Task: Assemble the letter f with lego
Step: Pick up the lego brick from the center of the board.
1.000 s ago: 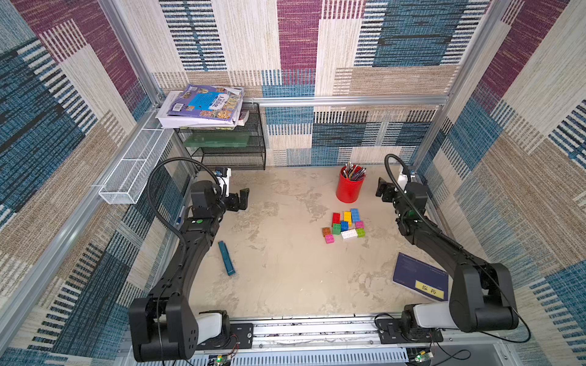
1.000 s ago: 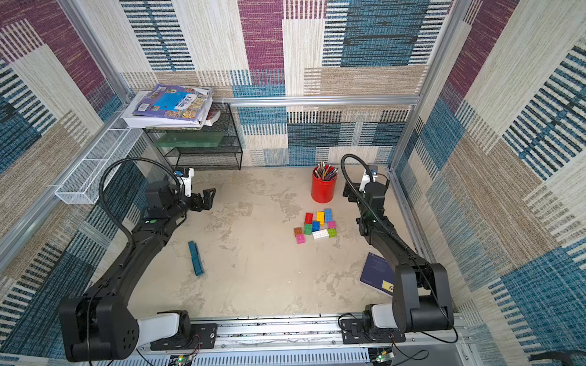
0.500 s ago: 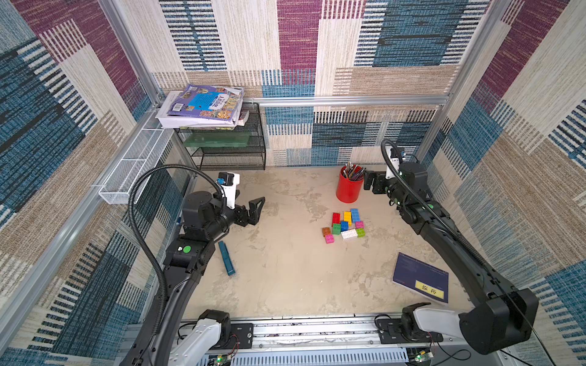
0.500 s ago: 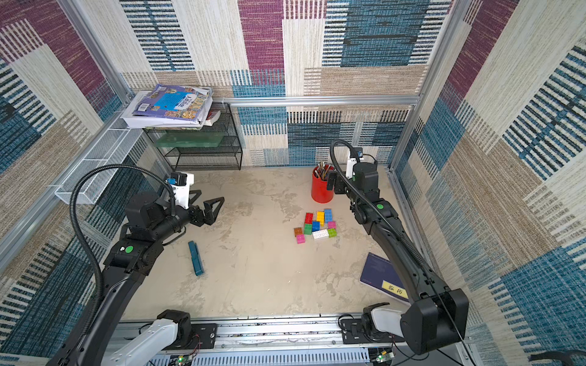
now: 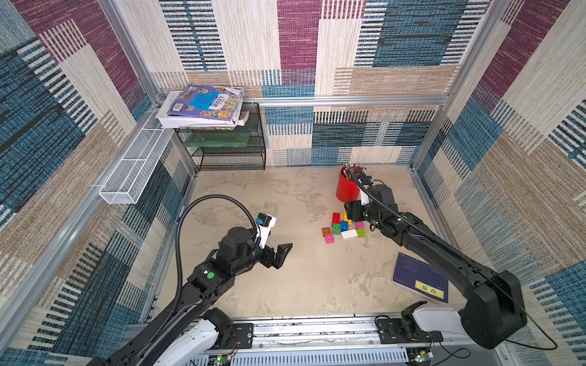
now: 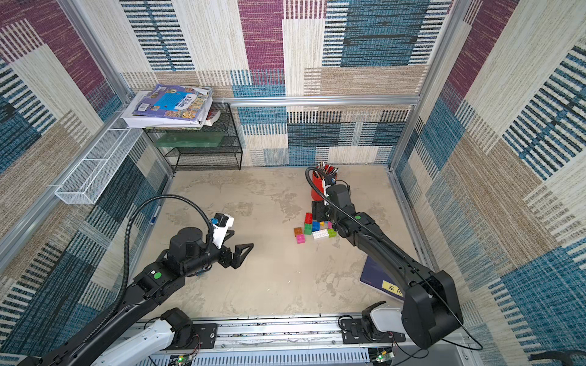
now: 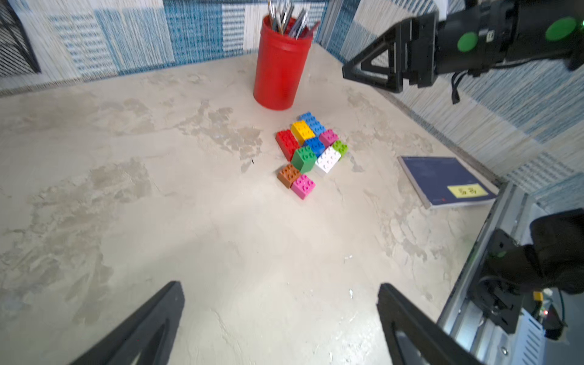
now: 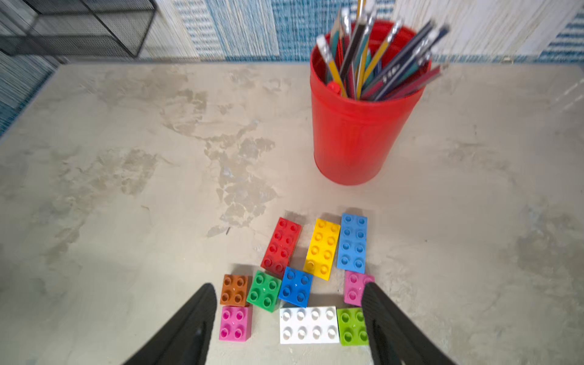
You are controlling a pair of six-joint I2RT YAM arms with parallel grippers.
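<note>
Right tool (image 8: 288,287), jaws spread and empty, hovers over the loose lego (image 8: 321,246); left tool (image 7: 279,286), also spread, is well apart.

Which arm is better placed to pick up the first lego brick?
The right. The right hand hangs open directly above the lego bricks. The left hand, also open, sits well off to the side of them.

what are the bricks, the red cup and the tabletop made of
Bricks: hard glossy plastic, going by moulded studs and bright uniform colours. Red cup: likely plastic too, smooth with a soft sheen. Tabletop: looks like matte plaster or concrete, mottled and patchy; could be a printed surface.
</note>
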